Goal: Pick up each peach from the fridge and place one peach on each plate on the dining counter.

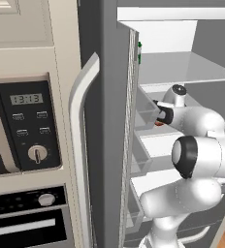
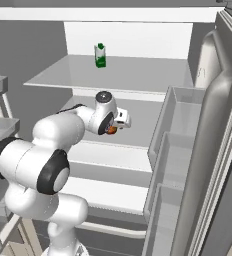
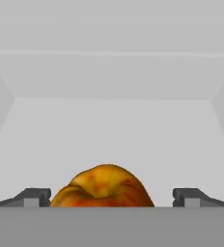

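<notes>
The tall grey steel two-door fridge (image 2: 138, 35) stands open, its white shelved interior facing the base. In the left base view its left door, with a long curved pale handle (image 1: 83, 145), stands edge-on at 12 o'clock, and a black-fronted wall oven (image 1: 24, 126) with a digital clock sits at 9 o'clock. In the right base view the right door swings out at 3 o'clock, its pale grey bins (image 2: 175, 150) stacked one below another.

The white arm with dark joints (image 2: 48, 160) reaches into the fridge over a middle shelf (image 2: 138, 117). One shelf higher, toward 12 o'clock, a small green carton (image 2: 100, 55) stands upright near the back wall.

The dark two-finger pincer (image 3: 111, 197) is spread wide, its fingertips (image 3: 34, 197) well apart at 7 and 5 o'clock in the hand view. Between them, touching neither, lies the small round orange-red peach with a yellowish blush (image 3: 103, 188) on the white shelf. In the right base view a sliver of that peach (image 2: 111, 130) shows just under the hand. The pincer grips nothing.
</notes>
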You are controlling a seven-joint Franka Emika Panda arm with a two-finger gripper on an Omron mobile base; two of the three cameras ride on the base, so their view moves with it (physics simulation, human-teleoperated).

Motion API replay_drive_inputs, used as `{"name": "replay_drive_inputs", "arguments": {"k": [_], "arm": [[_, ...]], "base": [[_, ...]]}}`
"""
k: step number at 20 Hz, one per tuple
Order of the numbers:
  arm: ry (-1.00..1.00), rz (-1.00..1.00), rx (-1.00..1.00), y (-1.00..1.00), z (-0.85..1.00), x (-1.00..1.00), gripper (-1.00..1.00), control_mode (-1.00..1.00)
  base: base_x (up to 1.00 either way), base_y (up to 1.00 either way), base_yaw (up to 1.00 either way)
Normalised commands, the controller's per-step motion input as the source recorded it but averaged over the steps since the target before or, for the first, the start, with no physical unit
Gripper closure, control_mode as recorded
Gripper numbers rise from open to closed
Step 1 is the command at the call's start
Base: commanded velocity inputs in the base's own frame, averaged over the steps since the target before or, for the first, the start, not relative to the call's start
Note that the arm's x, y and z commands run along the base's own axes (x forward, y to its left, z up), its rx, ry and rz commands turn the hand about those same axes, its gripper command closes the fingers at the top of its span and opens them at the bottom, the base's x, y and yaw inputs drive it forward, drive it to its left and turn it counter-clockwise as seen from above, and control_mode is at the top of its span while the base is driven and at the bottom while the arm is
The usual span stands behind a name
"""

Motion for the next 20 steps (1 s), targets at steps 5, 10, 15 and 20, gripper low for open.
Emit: {"name": "replay_drive_inputs", "arguments": {"k": [5, 10, 15, 20], "arm": [[0.06, 0.00, 0.00, 0.00, -0.26, 0.02, -1.00, -1.00], [0.09, 0.00, 0.00, 0.00, -0.34, 0.00, -1.00, -1.00], [0.05, 0.00, 0.00, 0.02, -0.52, -0.06, 1.00, -1.00], [0.00, 0.00, 0.00, 0.05, -0.73, -0.13, 1.00, -1.00]], "base": [[0.00, 0.00, 0.00], [0.00, 0.00, 0.00], [0.00, 0.00, 0.00], [0.00, 0.00, 0.00]]}}
